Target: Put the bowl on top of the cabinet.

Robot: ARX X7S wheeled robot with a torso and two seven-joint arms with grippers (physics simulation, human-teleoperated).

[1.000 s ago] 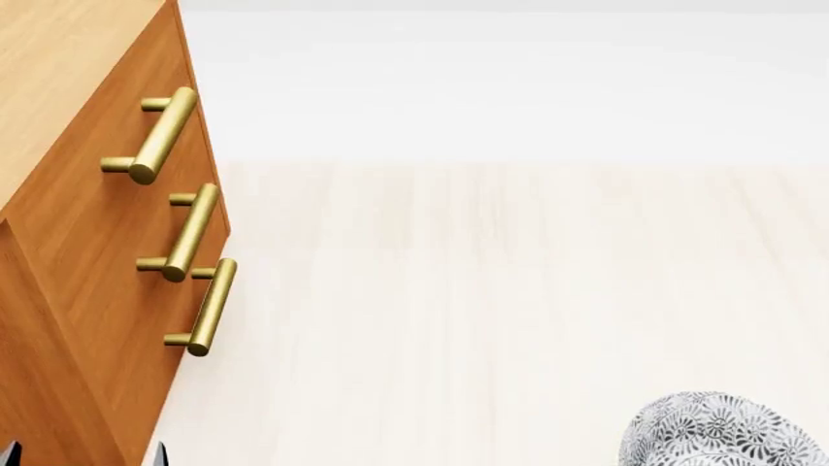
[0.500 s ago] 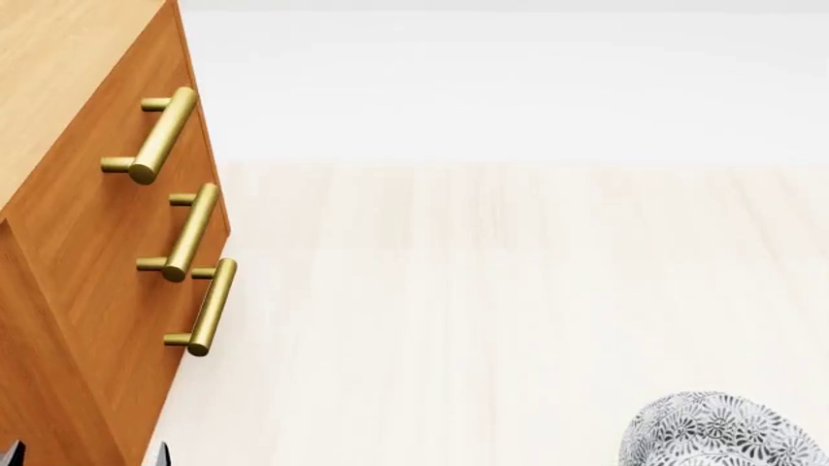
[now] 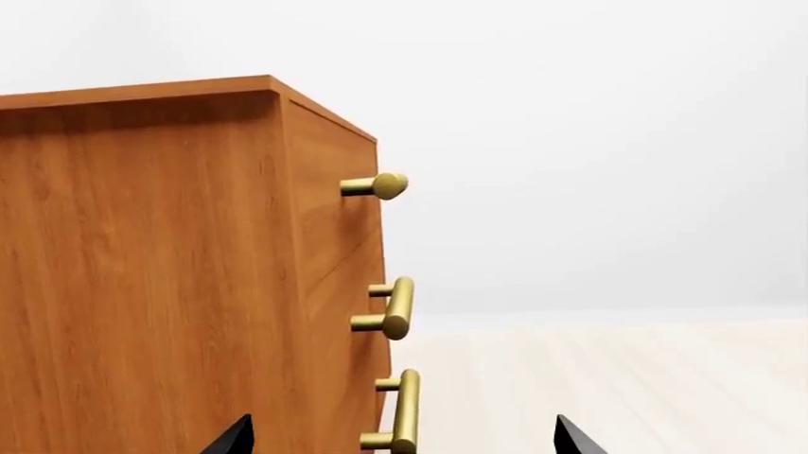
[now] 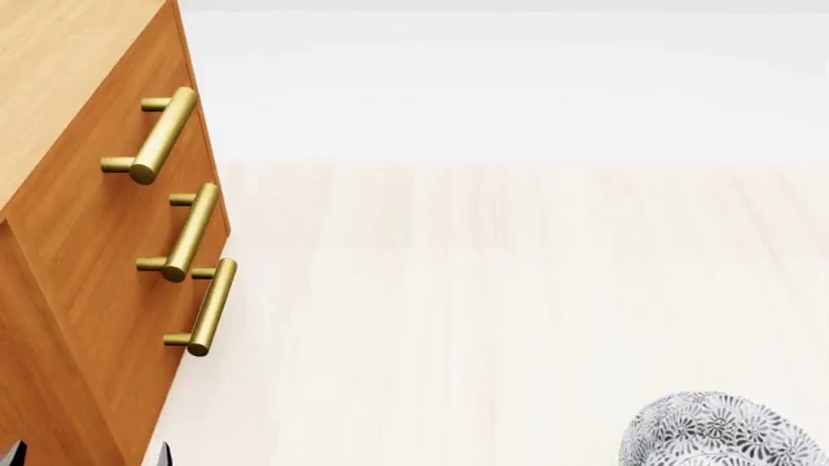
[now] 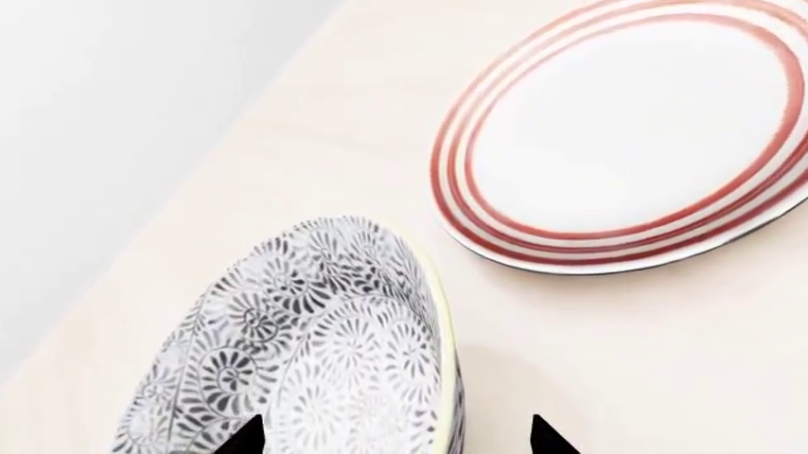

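Pale wood floor (image 4: 518,291) carries the bowl (image 5: 316,350), sitting upright, near a red-ringed plate (image 5: 625,142). Right gripper (image 5: 392,437) straddles its rim, spread; left gripper (image 3: 401,440), released, faces the cabinet (image 3: 165,274) with 3 handles

The cabinet (image 4: 91,243) fills the left side, its three brass handles (image 4: 194,231) stacked down the front. Pale wood floor (image 4: 518,291) stretches right. The patterned bowl (image 4: 719,432) sits on the floor, cut off by the bottom right corner of the picture.
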